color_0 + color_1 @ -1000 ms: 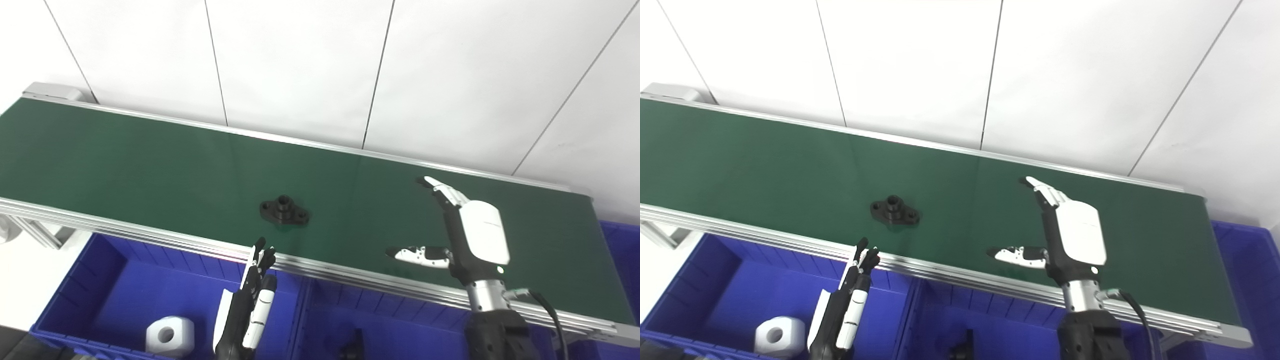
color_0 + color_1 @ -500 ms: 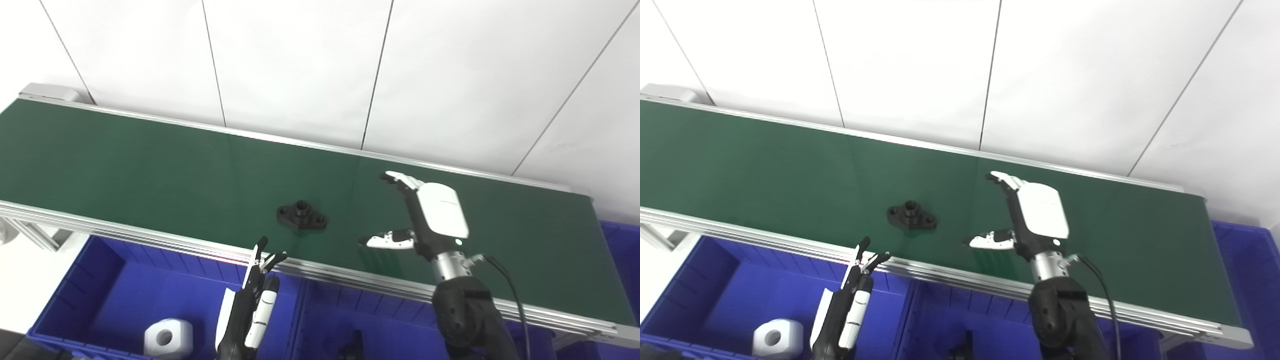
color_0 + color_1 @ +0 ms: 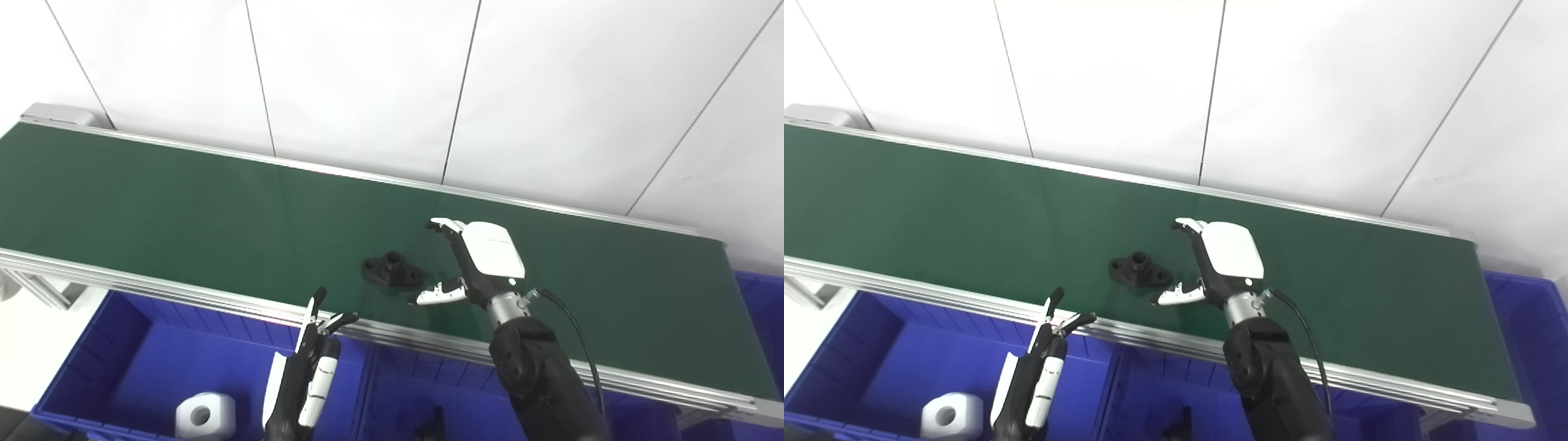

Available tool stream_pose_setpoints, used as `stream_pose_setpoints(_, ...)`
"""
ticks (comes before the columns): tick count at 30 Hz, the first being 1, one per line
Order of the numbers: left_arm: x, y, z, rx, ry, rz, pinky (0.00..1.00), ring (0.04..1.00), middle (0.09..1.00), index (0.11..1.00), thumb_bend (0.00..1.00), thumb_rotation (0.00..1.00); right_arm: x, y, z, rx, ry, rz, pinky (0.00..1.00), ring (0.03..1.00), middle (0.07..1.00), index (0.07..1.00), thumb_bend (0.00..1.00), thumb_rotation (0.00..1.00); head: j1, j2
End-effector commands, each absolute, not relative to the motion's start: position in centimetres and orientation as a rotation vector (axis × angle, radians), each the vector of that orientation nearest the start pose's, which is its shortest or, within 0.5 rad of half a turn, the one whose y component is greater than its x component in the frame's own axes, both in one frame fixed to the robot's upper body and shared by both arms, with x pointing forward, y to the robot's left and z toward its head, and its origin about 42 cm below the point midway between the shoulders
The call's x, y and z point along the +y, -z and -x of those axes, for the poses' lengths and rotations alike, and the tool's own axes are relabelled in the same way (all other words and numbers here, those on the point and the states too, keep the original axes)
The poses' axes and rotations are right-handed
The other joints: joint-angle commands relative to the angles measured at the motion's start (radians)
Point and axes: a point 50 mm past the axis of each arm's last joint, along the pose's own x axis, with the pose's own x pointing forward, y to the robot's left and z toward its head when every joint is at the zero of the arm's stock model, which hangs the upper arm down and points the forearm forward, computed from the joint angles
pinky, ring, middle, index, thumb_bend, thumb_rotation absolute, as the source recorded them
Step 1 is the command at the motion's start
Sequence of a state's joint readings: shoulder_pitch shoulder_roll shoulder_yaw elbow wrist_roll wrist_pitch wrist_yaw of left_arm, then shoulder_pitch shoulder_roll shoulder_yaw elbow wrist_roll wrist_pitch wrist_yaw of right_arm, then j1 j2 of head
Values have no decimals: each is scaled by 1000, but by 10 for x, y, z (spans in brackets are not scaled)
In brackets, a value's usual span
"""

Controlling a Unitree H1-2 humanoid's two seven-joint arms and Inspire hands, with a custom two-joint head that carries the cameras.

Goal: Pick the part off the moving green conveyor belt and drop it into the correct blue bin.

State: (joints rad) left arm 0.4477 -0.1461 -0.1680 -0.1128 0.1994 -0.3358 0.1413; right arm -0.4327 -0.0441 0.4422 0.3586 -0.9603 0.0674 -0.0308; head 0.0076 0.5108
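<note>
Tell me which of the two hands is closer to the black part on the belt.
The right hand, open over the green belt beside the black part. The left hand hangs below the belt's near rail.

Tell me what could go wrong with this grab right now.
The black part lies flat and low on the green belt, so the open right hand beside it may nudge it rather than get under it. If the belt runs on, the part may pass the fingers before they close. The left hand hangs over the bin holding the white part, near the belt's rail.
</note>
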Motion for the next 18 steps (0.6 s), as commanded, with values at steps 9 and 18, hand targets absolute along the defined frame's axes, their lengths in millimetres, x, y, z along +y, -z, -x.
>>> stream_pose_setpoints(9,120,-87,-136,-112,-116,54,1000,852,720,1000,416,1000,-63,-135,-406,-254,-404,1169,558,690,761,785,970,328,19,9)
stream_pose_setpoints(18,119,-93,-130,-114,-122,59,1000,833,701,1000,414,1000,-68,-106,-407,-131,-461,1222,264,331,433,625,809,275,34,30)
